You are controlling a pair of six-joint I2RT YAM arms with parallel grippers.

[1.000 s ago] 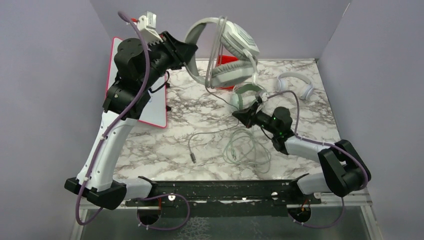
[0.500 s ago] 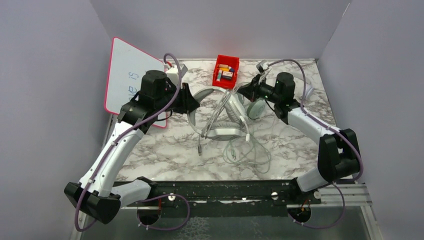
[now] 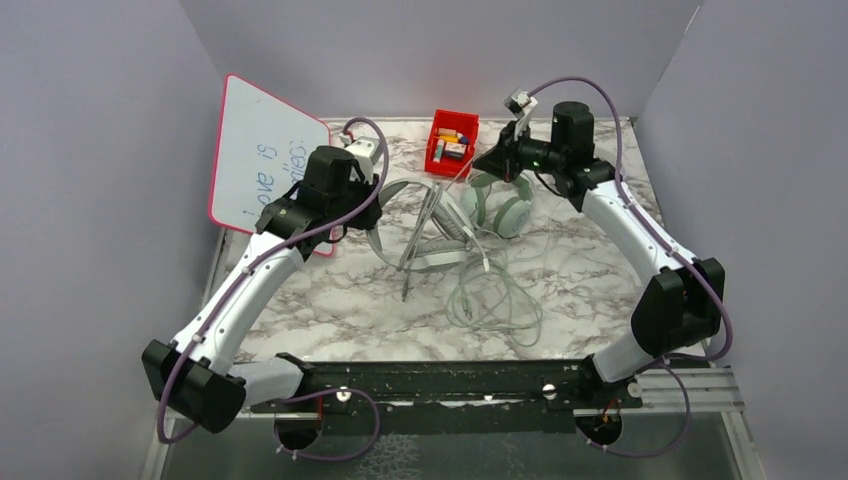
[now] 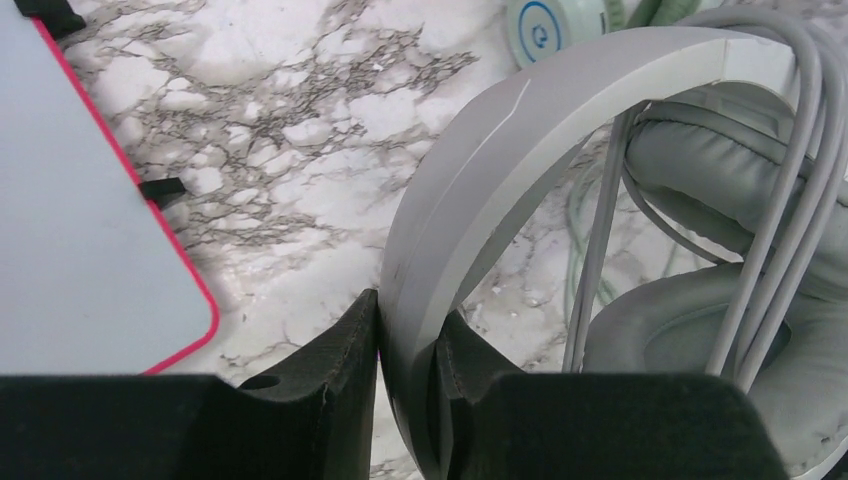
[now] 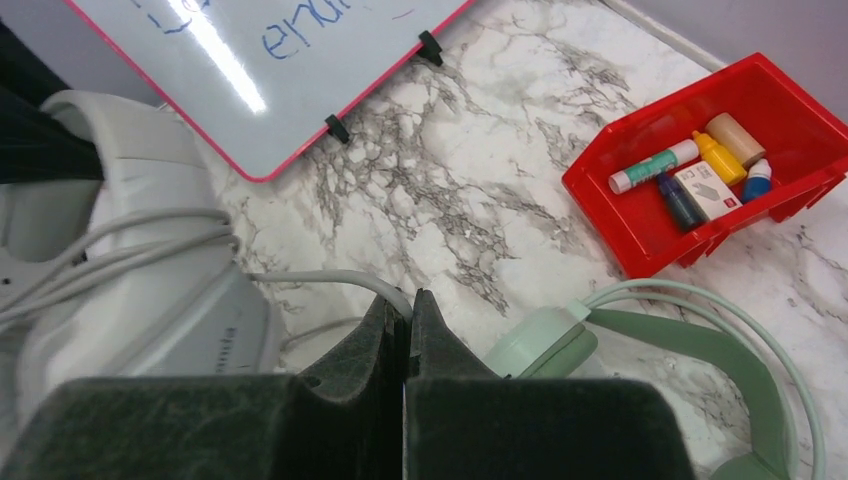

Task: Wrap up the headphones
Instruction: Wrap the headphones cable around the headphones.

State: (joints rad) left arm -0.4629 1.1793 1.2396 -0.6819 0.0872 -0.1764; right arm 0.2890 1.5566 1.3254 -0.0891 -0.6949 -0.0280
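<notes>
The grey-white headset (image 3: 432, 228) hangs above the table's middle with its cable wound over the ear cups (image 4: 790, 200). My left gripper (image 3: 375, 200) is shut on its headband (image 4: 520, 150), which sits between the pads (image 4: 405, 320). My right gripper (image 3: 492, 163) is shut on the thin grey cable (image 5: 330, 280) just past the headset, with the pads (image 5: 408, 298) pinched together. The mint-green headset (image 3: 505, 205) lies beside it, under the right gripper, and also shows in the right wrist view (image 5: 545, 345). Its loose cable (image 3: 495, 300) is coiled nearer the front. The small white headset is hidden.
A red bin (image 3: 453, 143) of small markers and bottles stands at the back middle. A pink-rimmed whiteboard (image 3: 262, 165) leans at the back left, close to my left wrist. Grey walls close in the left, back and right sides.
The grey-white headset came down from high in the air toward the table. My right gripper moved from the table's middle up and back to the red bin, drawing the cable with it.
</notes>
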